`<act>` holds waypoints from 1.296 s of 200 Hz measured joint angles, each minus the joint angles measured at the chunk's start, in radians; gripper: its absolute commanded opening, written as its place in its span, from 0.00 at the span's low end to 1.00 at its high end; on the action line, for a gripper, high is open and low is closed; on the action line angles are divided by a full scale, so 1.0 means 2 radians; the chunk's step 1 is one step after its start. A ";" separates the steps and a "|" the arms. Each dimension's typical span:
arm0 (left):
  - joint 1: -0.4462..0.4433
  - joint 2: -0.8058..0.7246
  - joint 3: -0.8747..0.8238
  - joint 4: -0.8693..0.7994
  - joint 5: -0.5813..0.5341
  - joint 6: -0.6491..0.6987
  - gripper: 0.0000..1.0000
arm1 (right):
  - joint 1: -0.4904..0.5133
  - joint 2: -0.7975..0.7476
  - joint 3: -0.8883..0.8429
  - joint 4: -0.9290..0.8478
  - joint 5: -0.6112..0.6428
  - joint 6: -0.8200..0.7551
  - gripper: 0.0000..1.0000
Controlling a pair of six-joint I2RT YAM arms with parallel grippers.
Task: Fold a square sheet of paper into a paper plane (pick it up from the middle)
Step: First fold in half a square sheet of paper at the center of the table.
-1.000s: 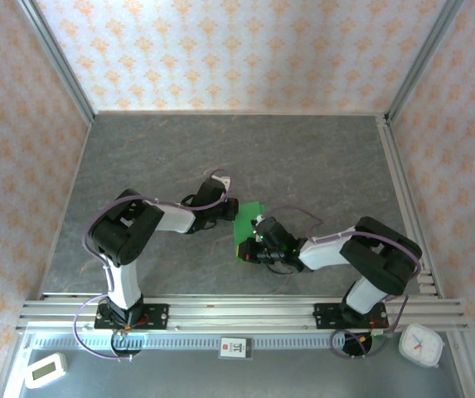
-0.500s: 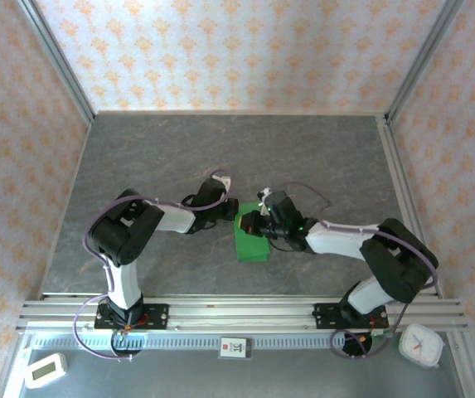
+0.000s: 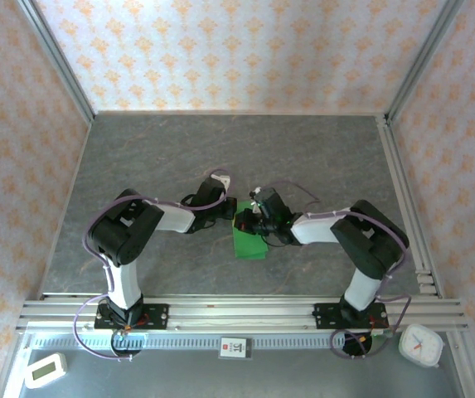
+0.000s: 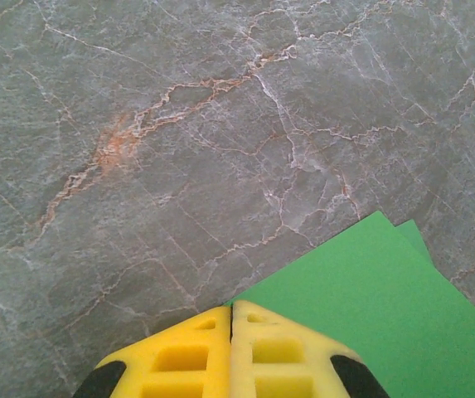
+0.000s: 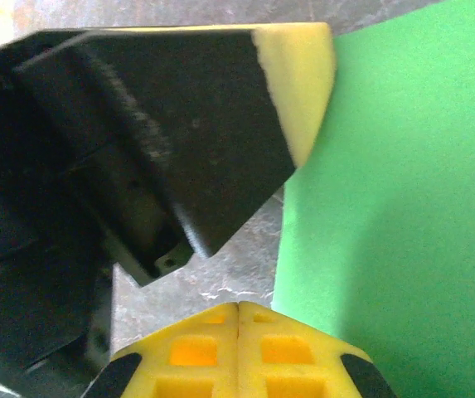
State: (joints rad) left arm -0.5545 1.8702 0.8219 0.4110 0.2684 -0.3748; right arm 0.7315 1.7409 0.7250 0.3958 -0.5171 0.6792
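Marble tabletop (image 3: 220, 149) (patterned walls (image 3: 220, 50)) | green paper (image 3: 249, 240) folded | left fingers (image 4: 187, 361), right fingers (image 5: 196, 356) closed

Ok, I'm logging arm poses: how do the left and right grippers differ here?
The left gripper sits at the left edge of the green paper; the right gripper reaches across the paper from the right. The left gripper faces bare table; the right gripper faces the left gripper itself. Both have jaws shut.
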 measured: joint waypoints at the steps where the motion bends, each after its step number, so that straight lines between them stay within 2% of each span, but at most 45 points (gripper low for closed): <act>1: 0.000 0.000 0.000 0.000 0.000 0.000 0.00 | 0.000 0.002 0.001 0.001 0.000 0.000 0.00; 63: 0.000 0.000 0.000 0.000 0.000 0.000 0.00 | 0.000 0.049 0.028 0.006 -0.006 -0.004 0.00; 170: -0.001 0.010 0.000 0.018 0.002 0.000 0.00 | 0.006 0.041 0.036 -0.039 -0.005 -0.102 0.00; 259: -0.001 0.012 0.000 0.023 0.004 0.000 0.00 | 0.045 0.007 -0.003 -0.042 -0.002 -0.112 0.00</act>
State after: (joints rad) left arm -0.5564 1.8938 0.8227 0.4561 0.2768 -0.3752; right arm 0.8207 1.7546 0.7189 0.3115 -0.5213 0.4557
